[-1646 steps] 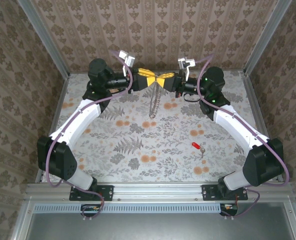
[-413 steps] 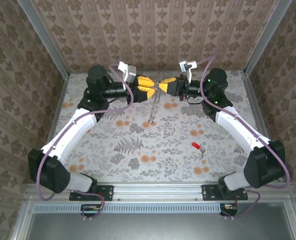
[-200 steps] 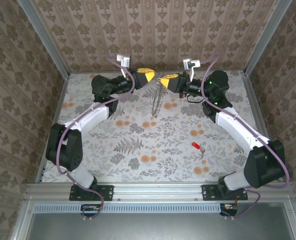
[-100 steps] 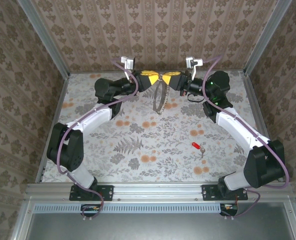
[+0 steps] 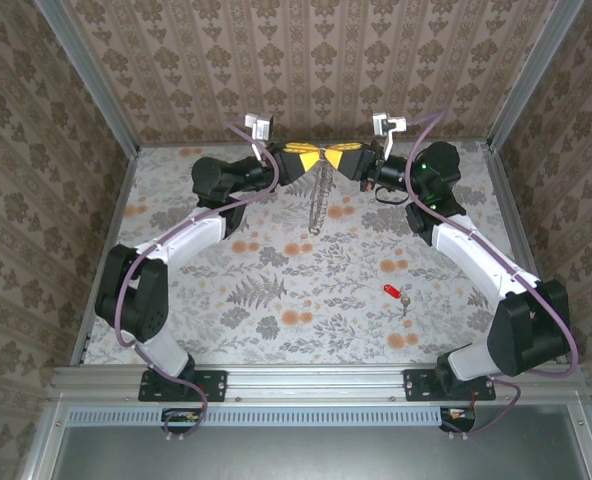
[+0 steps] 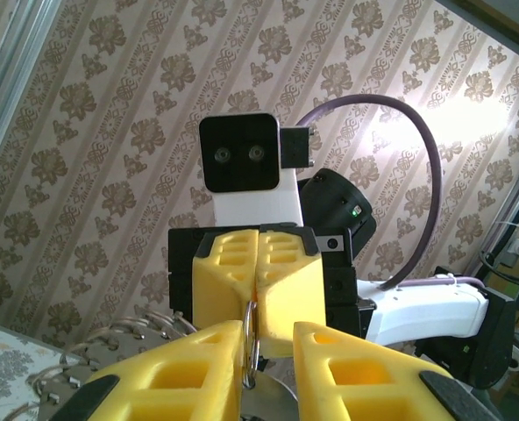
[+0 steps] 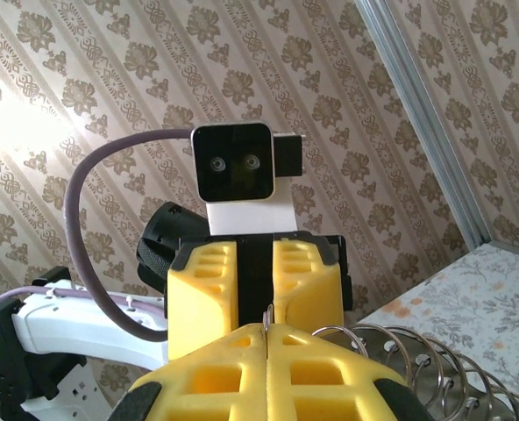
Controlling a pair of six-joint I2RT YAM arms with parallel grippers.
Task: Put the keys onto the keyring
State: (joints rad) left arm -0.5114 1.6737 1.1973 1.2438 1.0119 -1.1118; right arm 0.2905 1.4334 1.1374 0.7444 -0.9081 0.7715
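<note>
The keyring [image 5: 318,200] hangs as a silvery chain of loops from where both grippers meet, high over the back of the table. My right gripper [image 5: 329,158] is shut on its top ring [image 7: 266,317]. My left gripper [image 5: 317,158] faces it tip to tip, its jaws slightly apart around that same ring [image 6: 251,344], which rests against one finger [image 6: 198,360]. Looking from the right wrist, the left gripper [image 7: 264,281] shows a dark gap between its pads. The key with its red tag [image 5: 391,291] lies on the table right of centre, far from both grippers.
The table has a floral cloth [image 5: 256,290], with patterned walls behind and at both sides. Metal frame posts [image 5: 86,75] stand at the back corners. The ring's loose loops [image 7: 391,349] hang beside my right fingers.
Over the last second my left gripper has moved right to meet the right gripper at the ring. The hanging chain has swung a little. The key has not moved.
</note>
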